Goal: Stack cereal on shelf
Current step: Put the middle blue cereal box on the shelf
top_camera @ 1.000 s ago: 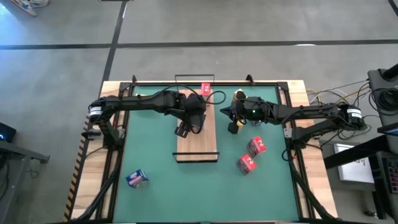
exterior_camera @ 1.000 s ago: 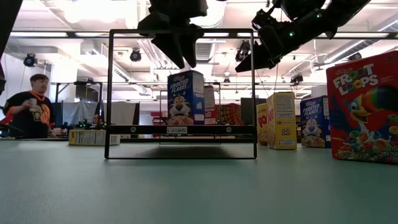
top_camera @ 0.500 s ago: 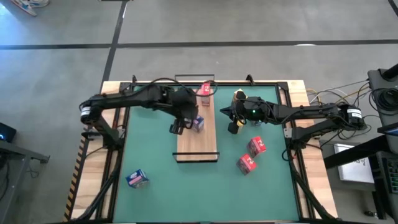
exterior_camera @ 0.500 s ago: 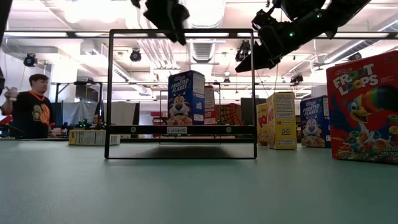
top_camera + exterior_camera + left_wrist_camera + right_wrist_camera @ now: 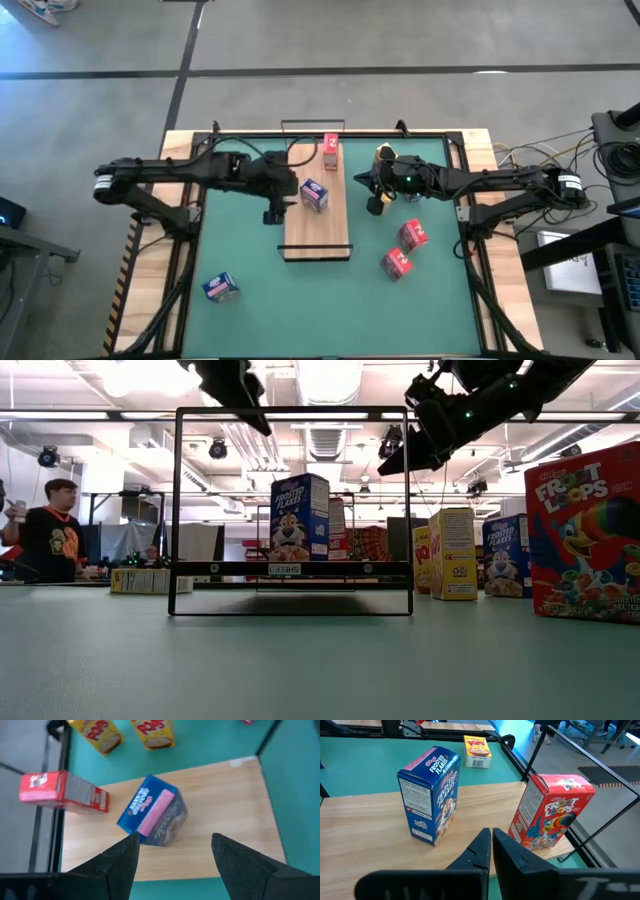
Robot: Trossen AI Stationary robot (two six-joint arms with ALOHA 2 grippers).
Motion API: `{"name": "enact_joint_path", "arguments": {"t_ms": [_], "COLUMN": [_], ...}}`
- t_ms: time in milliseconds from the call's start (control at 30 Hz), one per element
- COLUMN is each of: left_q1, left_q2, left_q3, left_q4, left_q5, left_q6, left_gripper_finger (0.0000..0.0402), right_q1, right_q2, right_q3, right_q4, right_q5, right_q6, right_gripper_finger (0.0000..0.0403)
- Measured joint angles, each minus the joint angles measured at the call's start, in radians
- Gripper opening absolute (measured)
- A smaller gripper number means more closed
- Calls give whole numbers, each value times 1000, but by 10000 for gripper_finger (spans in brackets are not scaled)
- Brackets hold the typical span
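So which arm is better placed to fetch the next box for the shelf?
Probably the right. Its tool is shut and empty beside the shelf, close to two red boxes. The left tool, open and empty, is some way from the lone blue box.

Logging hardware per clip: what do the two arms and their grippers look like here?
Both arms are dark, slim, jointed tubes with black cables looped alongside. Each shows a pale band near its shoulder end. The right arm carries a small green light by the wrist. The left gripper has two broad, black, wedge-shaped fingers; the right gripper has matching black tapered fingers.
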Motion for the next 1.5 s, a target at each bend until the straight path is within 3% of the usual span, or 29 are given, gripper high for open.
{"name": "enact_joint_path", "arguments": {"t_ms": [300,733,1033,1133,1300,1500], "left_q1": [-1,-2,2,4,7,14], "left_q2": [-130,-126,-97,-91,-71,-12], "left_q3": [-314,-597,-692,-704,-704,-705], "left_q4": [295,723,959,959,964,1023], "left_q5": [-23,-23,-24,-31,-136,-146], "left_q6": [-65,-108,-102,-102,-99,-98], "left_gripper_finger": [216,10,2,1,0,0], "right_q1": [0,0,0,0,0,0], "right_q2": [7,159,273,304,350,375], "right_q3": [-3,0,70,98,137,151], "right_q4": [2,204,211,211,211,211], "right_q5": [-1,-9,-19,-26,-29,-60], "right_q6": [50,50,61,61,43,38], "right_gripper_finger": [9,9,9,9,9,9]}}
